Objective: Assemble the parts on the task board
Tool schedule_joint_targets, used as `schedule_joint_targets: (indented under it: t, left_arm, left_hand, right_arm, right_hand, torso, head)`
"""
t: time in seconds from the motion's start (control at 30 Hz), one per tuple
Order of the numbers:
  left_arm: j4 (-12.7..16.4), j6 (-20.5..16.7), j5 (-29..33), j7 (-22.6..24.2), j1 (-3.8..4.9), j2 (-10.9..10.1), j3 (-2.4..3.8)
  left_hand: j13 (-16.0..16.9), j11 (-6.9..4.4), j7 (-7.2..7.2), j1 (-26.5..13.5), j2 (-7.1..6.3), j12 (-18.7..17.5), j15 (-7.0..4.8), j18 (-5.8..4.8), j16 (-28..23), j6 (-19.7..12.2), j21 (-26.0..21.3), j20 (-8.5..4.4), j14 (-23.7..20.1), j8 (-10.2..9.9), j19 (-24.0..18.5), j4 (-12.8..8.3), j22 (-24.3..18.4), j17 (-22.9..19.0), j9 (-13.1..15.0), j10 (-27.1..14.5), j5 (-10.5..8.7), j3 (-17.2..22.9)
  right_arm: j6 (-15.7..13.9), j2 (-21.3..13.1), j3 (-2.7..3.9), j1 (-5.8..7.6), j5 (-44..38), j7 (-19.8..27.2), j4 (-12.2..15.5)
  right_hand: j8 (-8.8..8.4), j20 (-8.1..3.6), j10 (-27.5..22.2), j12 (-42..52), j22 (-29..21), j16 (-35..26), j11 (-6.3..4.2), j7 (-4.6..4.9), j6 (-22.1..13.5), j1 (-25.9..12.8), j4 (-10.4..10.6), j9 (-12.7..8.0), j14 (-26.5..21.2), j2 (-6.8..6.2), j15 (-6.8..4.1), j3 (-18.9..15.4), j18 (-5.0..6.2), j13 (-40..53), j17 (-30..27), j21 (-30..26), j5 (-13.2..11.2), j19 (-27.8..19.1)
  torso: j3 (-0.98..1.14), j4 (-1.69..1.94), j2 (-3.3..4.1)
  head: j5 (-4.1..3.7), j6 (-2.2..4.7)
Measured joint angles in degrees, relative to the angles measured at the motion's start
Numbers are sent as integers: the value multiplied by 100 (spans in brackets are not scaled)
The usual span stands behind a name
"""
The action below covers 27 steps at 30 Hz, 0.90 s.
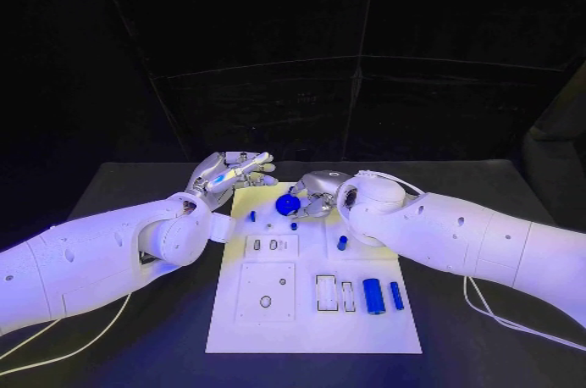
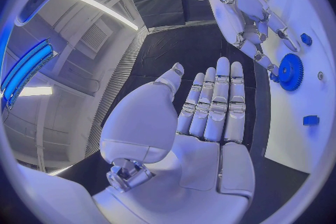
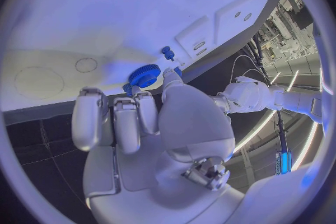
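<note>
Head view: right hand [image 1: 320,193] pinches blue gear [image 1: 288,205] above board [image 1: 312,320] upper centre; left hand [image 1: 232,174] spread, empty, just beside.

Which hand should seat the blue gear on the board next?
Right. The right hand already grips the blue gear over the task board; the left hand is open, raised off the board's edge.

Gear [image 1: 288,205] at task board [image 1: 314,337] far end, two cylinders [image 1: 373,296] near right, small peg [image 1: 343,242] between
</note>
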Motion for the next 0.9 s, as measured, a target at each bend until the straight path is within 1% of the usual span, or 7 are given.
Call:
schedule_joint_targets:
  t: [0.3, 0.37, 0.5, 0.6, 0.7, 0.77, 0.9]
  left_arm:
    - [-7, 0, 0, 0, 0, -5, 0]
    - [-7, 0, 0, 0, 0, -6, 0]
    - [-8, 0, 0, 0, 0, -9, 0]
    - [-14, 0, 0, 0, 0, -17, 0]
    - [-27, 0, 0, 0, 0, -31, 0]
    - [-33, 0, 0, 0, 0, -41, 0]
    - [-45, 1, 0, 0, 0, -53, 0]
  left_hand:
    - [0, 0, 0, 0, 0, 0, 0, 0, 0, 0, 0, 0, 0, 0, 0, 0, 0, 0, 0, 0, 0, 0]
    - [0, 0, 0, 0, 0, 0, 0, 0, 0, 0, 0, 0, 0, 0, 0, 0, 0, 0, 0, 0, 0, 0]
    - [0, 0, 0, 0, 0, 0, 0, 0, 0, 0, 0, 0, 0, 0, 0, 0, 0, -1, 0, 0, 0, 0]
    - [0, 0, 0, 0, 0, 0, 0, 0, 0, 0, 0, 0, 0, 0, 0, 0, 0, -1, 0, 0, 0, 0]
    - [0, 0, 0, 0, 0, -15, 0, 0, 0, 0, 0, 0, 0, 0, 0, -2, -2, 1, 0, 0, 0, -2]
    - [0, 0, 0, 0, 0, -27, 0, 0, 0, 0, 0, 0, 0, 0, 0, -16, -5, 5, 0, 0, 0, -16]
    - [0, 0, 0, 0, 0, -27, 0, 0, 0, 0, 0, 0, 0, 0, 0, -16, -5, 5, 0, 0, 0, -16]
  right_arm:
    - [-11, -54, 0, -1, -5, -51, 59]
    - [-50, -78, 0, -1, -6, -54, 85]
    - [-305, -196, -1, -2, -7, -51, 184]
    - [-647, -378, -2, -2, 18, 1, 307]
    - [-974, -695, -2, -2, 158, 147, 513]
    - [-1131, -979, -2, -1, 359, 312, 667]
    - [-1258, -1483, -2, 3, 857, 685, 916]
  right_hand:
    - [0, 0, 23, 0, 2, 0, 24, 0, 0, 0, 0, 0, -2, 0, 2, 0, 0, 0, 4, 0, 0, 0]
    - [0, 0, 28, -2, 2, 0, 57, 24, 24, 0, 0, 0, -5, 0, 41, 0, 0, 0, 5, 0, 0, 0]
    - [0, 22, 30, -2, 2, 0, 95, 56, 57, 33, -59, 0, -10, 11, 77, 3, 0, 4, 4, 0, 148, 22]
    - [0, 28, 30, -2, 1, 0, 96, 61, 125, 167, -142, 8, -1, -41, 86, 7, 1, 7, 4, 0, 267, 24]
    - [0, 64, 6, -4, -1, 0, 120, 82, 361, 285, -236, 27, -20, -159, 105, -58, 0, 3, 4, 0, 290, 19]
    - [31, 88, -21, -29, -33, 0, 147, 86, 541, 346, -278, 42, 0, -220, 126, -99, 0, 1, 3, 0, 207, -5]
    - [170, 125, -135, -197, -133, -36, 172, 77, 1177, 593, -522, 103, 0, -378, 127, -89, 0, 14, 3, -41, 139, -41]
  torso:
    - [2, 0, -1]
    - [2, 0, -1]
    - [3, 0, -1]
    - [3, -1, -4]
    - [4, -7, -5]
    - [5, -12, -7]
    - [8, -21, -11]
  head:
    - [0, 0]
    - [0, -3]
    - [0, -1]
    - [3, 6]
    - [7, 10]
    - [8, 13]
    - [-6, 32]
